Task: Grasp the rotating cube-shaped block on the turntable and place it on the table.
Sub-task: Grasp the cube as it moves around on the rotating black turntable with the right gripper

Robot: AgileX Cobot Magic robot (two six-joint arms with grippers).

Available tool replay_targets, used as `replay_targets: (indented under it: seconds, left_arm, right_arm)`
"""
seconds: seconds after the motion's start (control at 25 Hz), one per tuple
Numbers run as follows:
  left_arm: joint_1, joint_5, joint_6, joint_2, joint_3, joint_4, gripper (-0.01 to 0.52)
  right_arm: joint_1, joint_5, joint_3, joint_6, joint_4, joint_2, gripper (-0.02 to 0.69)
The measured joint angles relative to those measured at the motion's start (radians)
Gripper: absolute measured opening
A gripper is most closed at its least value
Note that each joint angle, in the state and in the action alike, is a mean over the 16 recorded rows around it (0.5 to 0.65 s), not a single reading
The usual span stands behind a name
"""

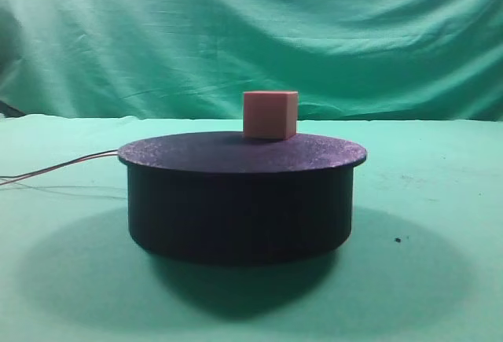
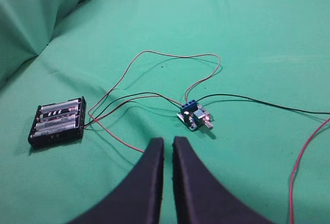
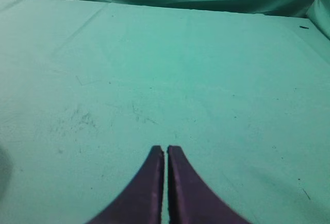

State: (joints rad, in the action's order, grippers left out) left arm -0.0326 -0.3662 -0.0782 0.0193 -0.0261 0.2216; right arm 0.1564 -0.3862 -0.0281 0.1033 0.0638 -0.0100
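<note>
Exterior high view: thin wires (image 1: 59, 167) trail left off the turntable (image 1: 240, 200), which sits mid-frame on the table (image 1: 440, 279). Cube-shaped block (image 1: 269, 114) rests on the disc top, toward the far edge, slightly right of centre, nothing touching it. No arms seen here. Left wrist view: battery holder (image 2: 56, 121) at left, wires running to a small circuit board (image 2: 195, 116) right of it; left gripper (image 2: 167, 144) above the cloth, jaws nearly together, holding nothing. Right wrist view: right gripper (image 3: 165, 151) over bare green cloth, jaws nearly together, holding nothing.
</note>
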Motion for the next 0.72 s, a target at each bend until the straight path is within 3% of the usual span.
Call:
replay_targets:
  seconds: [0.52, 0.72]
  left_arm:
    - [0.000, 0.000, 0.000, 0.000, 0.000, 0.000, 0.000]
    - [0.000, 0.000, 0.000, 0.000, 0.000, 0.000, 0.000]
  right_arm:
    - [0.000, 0.006, 0.000, 0.002, -0.008, 0.000, 0.000]
    - [0.000, 0.089, -0.001, -0.003, -0.002, 0.000, 0.000]
